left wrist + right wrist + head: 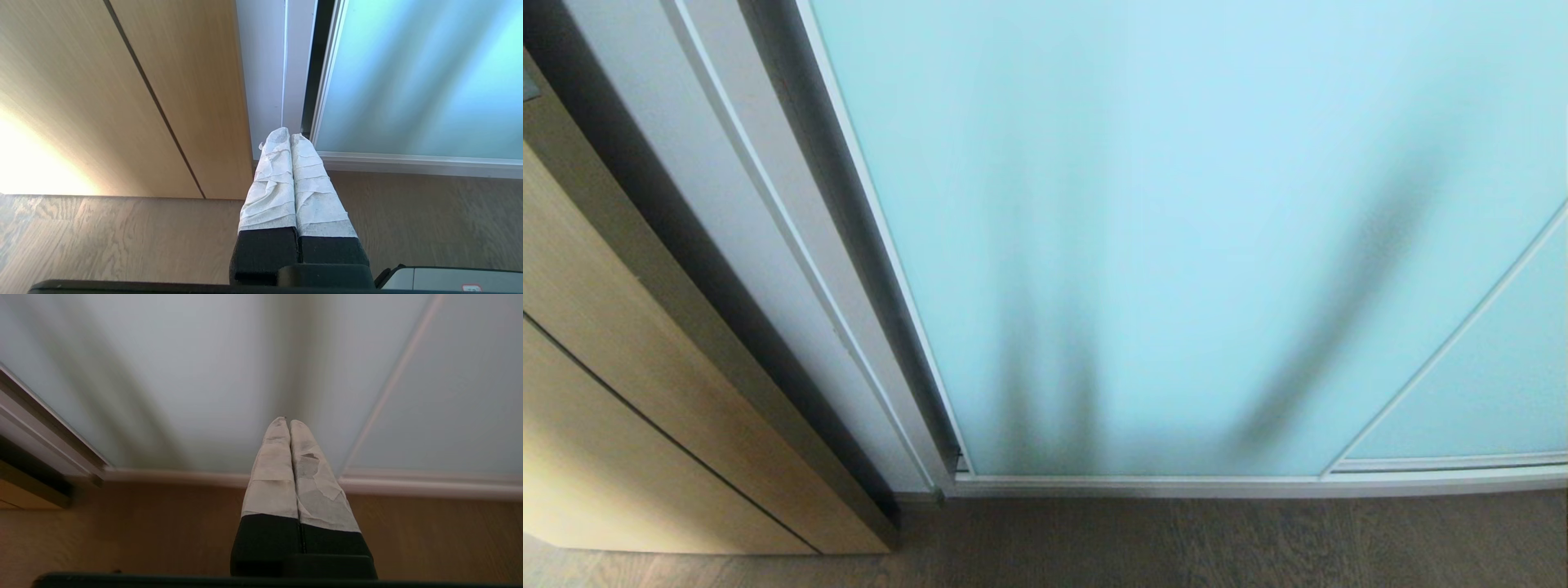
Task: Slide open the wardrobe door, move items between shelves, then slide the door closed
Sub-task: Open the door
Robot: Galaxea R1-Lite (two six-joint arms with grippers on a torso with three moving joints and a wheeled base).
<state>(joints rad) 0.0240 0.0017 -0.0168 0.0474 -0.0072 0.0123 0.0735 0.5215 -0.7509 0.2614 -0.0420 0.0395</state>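
Note:
The sliding wardrobe door (1176,204), frosted pale aqua glass in a thin silver-white frame, fills most of the head view and stands closed against the white wardrobe side (768,245). Neither arm shows in the head view. My left gripper (290,134) is shut with nothing in it, low over the floor, pointing at the door's (421,73) left edge. My right gripper (287,421) is shut and empty, pointing at the door's (184,375) glass above the bottom rail. The items and the shelves are hidden behind the door.
A light wood cabinet (629,392) stands left of the wardrobe. A second glass panel (1494,384) overlaps at the right. The bottom track (1217,486) runs along the grey wood-grain floor (1176,547).

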